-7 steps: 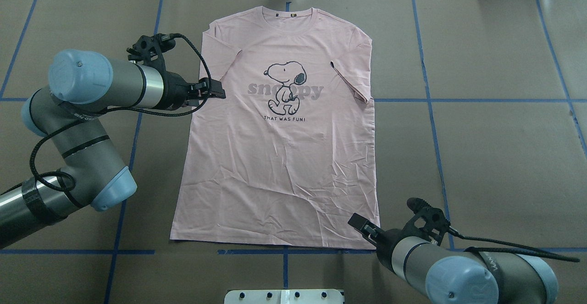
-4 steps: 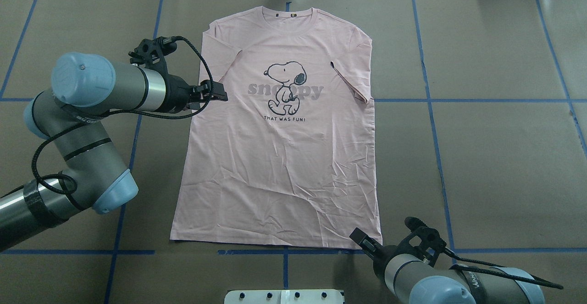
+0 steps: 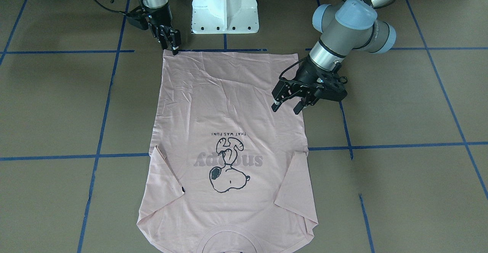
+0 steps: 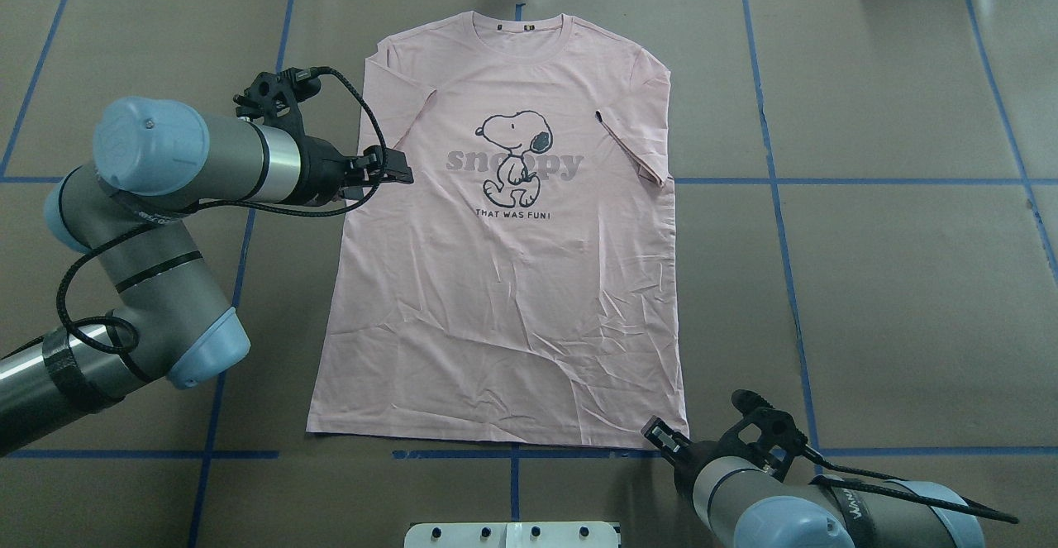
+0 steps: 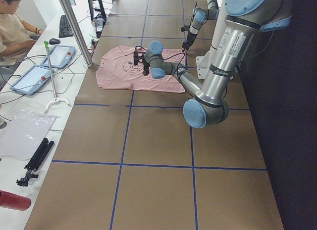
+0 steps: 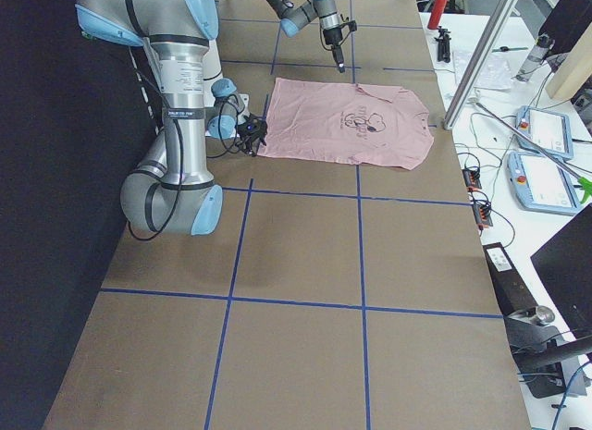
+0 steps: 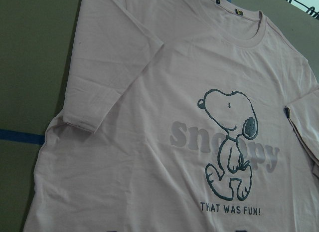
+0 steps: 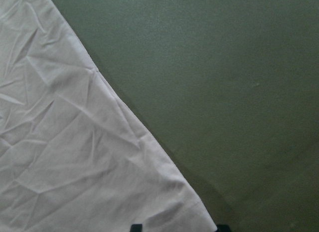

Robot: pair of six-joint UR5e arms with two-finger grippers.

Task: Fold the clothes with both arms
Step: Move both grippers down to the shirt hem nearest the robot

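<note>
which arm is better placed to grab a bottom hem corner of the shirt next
Right. The right hand is open right at the T-shirt's hem corner. The left hand hovers open over the shirt's side edge below the sleeve, away from the hem.

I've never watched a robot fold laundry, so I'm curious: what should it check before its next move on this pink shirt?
1. T-shirt flat, print up: ok.
2. Both sleeves turned in over the body: ok.
3. Left gripper open, above the shirt near its side edge: ok.
4. Right gripper open at the hem corner: ok.
5. Either gripper touching the cloth: cannot tell.
</note>
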